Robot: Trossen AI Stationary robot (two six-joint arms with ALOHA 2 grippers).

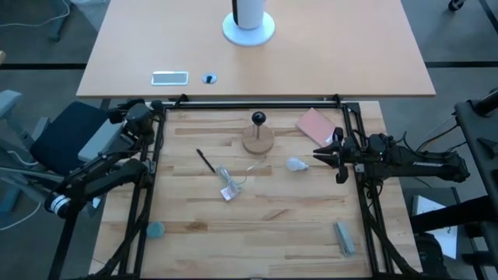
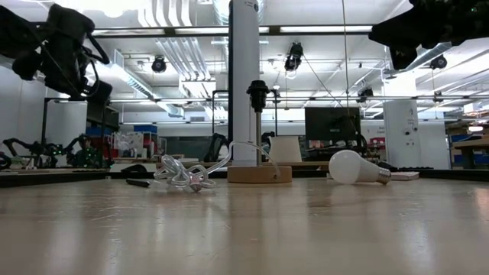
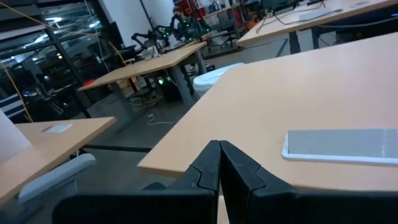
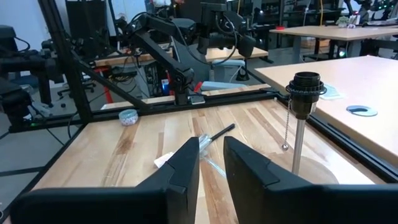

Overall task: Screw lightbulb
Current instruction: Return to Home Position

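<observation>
Open workshop, white pillar (image 2: pixel 244 76), ceiling strip lights (image 2: pixel 328 29), tan desks (image 1: pixel 327 47), grey floor (image 1: pixel 459 39)

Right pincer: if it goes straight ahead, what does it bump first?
Probably nothing soon. The right pincer hangs above the table, aiming past the lamp and over the pen; the black frame bar beyond looks first, though depth is unclear.

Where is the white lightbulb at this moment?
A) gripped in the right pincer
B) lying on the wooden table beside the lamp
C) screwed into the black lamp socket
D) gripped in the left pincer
B: the lightbulb lies on its side on the table beside the lamp's wooden base, while the socket stands empty and the right pincer is open and holds nothing.
</observation>
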